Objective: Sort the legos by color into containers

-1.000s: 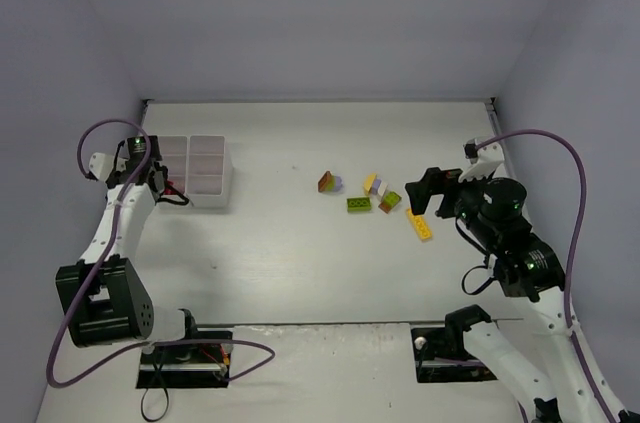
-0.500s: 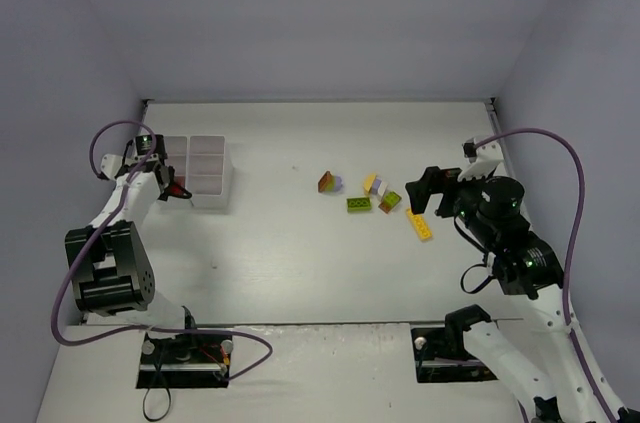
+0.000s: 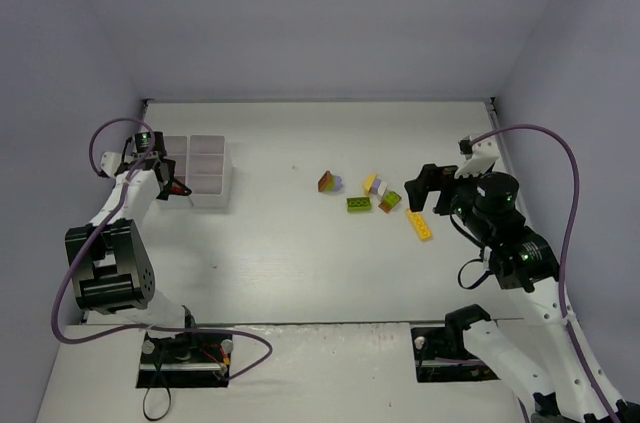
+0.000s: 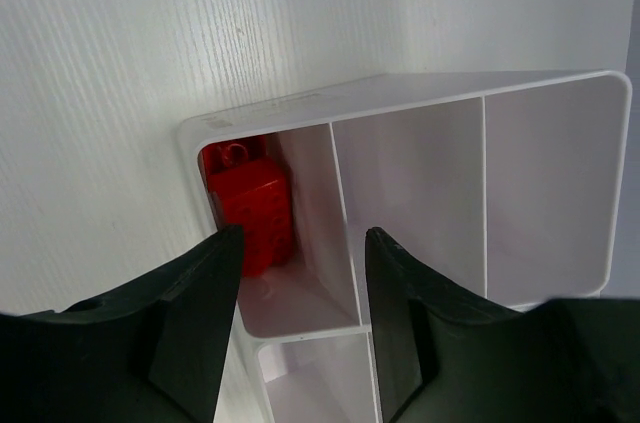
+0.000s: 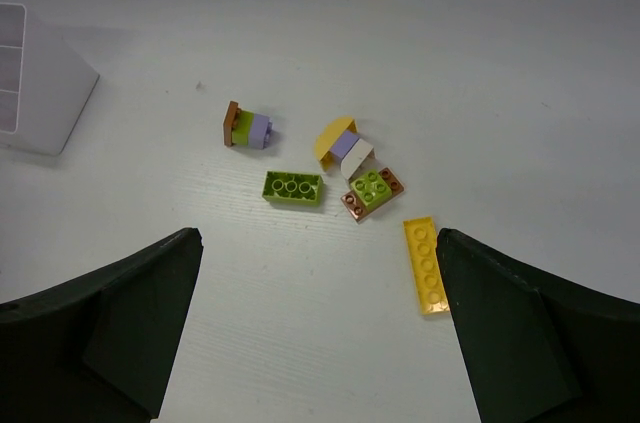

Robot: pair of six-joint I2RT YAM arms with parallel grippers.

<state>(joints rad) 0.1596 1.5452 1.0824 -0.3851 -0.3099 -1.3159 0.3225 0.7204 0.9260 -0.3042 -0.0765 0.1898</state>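
The left claw, parted and empty, hangs over the tray, a red brick in its corner cell. Well right of the tray, loose bricks lie below the wide-open right claw, the nearer one; the long yellow brick runs toward it.

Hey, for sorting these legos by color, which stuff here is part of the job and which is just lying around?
Job: tray, red brick in its corner compartment, lime brick, long yellow brick, brown-lilac stack, yellow-white stack, lime-on-brown stack.
Not the job: purple cables, base plates.
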